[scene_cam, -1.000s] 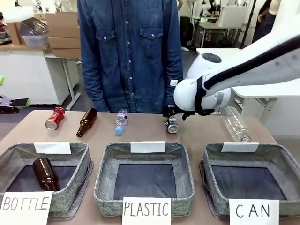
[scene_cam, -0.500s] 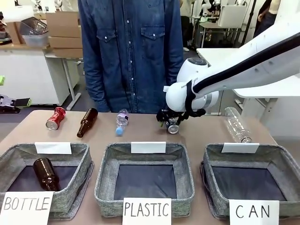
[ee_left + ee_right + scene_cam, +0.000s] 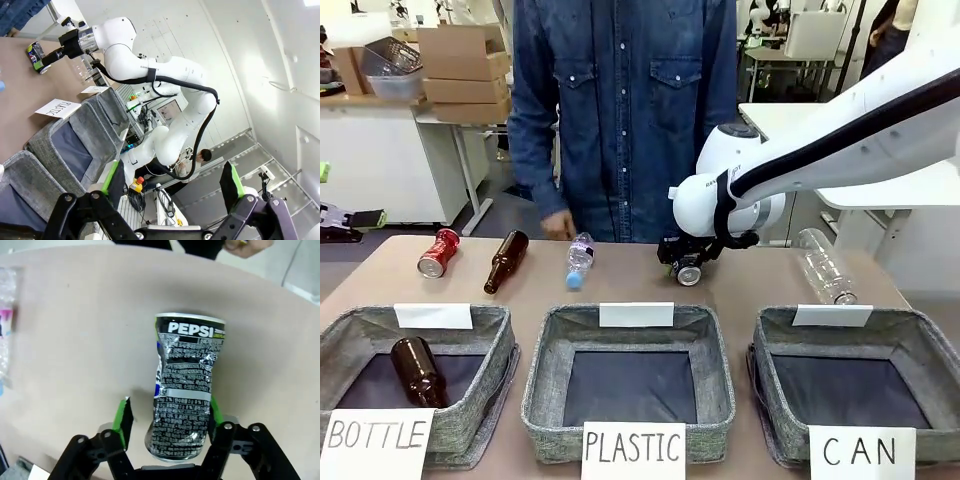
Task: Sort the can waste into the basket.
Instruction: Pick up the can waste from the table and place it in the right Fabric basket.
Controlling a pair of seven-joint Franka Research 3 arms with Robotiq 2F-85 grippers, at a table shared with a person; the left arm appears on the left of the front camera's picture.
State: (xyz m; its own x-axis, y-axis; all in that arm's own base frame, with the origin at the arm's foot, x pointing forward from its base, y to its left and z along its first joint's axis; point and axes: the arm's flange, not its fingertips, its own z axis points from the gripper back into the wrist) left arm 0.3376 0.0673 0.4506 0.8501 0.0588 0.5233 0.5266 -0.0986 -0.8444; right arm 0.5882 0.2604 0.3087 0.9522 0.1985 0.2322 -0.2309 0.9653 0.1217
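Observation:
A crushed dark can [image 3: 187, 390] lies on the table between the fingers of my right gripper [image 3: 167, 415]. The right pad [image 3: 213, 412] sits against the can, while a gap remains between it and the left pad [image 3: 122, 420]. In the front view this can [image 3: 688, 271] is at mid-table under the right gripper [image 3: 684, 262]. The red can [image 3: 438, 252] lies at the far left. The grey basket [image 3: 938, 352] signed CAN stands front right with nothing in it. My left gripper [image 3: 170, 175] is open, holds nothing and faces the room.
A brown bottle [image 3: 505, 260], a small plastic bottle [image 3: 579, 255] and a large clear bottle [image 3: 825, 265] lie along the far side. The PLASTIC basket [image 3: 542, 350] stands in the middle, the BOTTLE basket [image 3: 350, 330] on the left with a brown bottle [image 3: 415, 368] inside. A person's hand [image 3: 558, 225] hangs at the far edge.
My right arm has swung a little left and settled its gripper around the dark can. The person has stepped to the right.

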